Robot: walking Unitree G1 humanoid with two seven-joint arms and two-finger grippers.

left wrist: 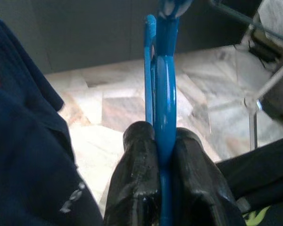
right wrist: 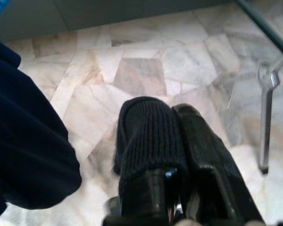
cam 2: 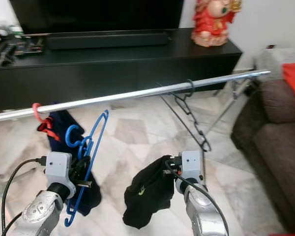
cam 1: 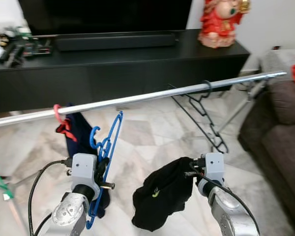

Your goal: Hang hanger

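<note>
The left gripper (left wrist: 162,165) sits low at 7 o'clock in the eye views, jaws clenched on the blue hanger (cam 1: 106,152), whose thin frame runs up between the two black fingers (left wrist: 137,183); the hanger stands nearly upright, tilted slightly toward 1 o'clock, its hook (cam 1: 94,137) below the rail and apart from it; at 5 o'clock the right gripper (right wrist: 172,150) has its jaws grasping a black garment (cam 1: 162,196), a ribbed fold of which wraps over one finger (right wrist: 203,155) while the rest hangs down above the marble floor (cam 1: 147,137); beyond the grippers a silver rail (cam 1: 152,97) crosses the scene from 9 o'clock up toward 2 o'clock; on its left part a red hanger (cam 1: 59,117) carries a dark navy garment (cam 1: 78,130), which hangs just behind the blue hanger; on its right part an empty black hanger (cam 1: 201,113) hangs by its hook; a dark sofa (cam 1: 278,137) stands at 3 o'clock; farthest back a long black surface (cam 1: 113,69) holds a soundbar (cam 1: 115,41), some clutter (cam 1: 17,42) at 10 o'clock, and a red figurine (cam 1: 221,22) at 1 o'clock.
</note>
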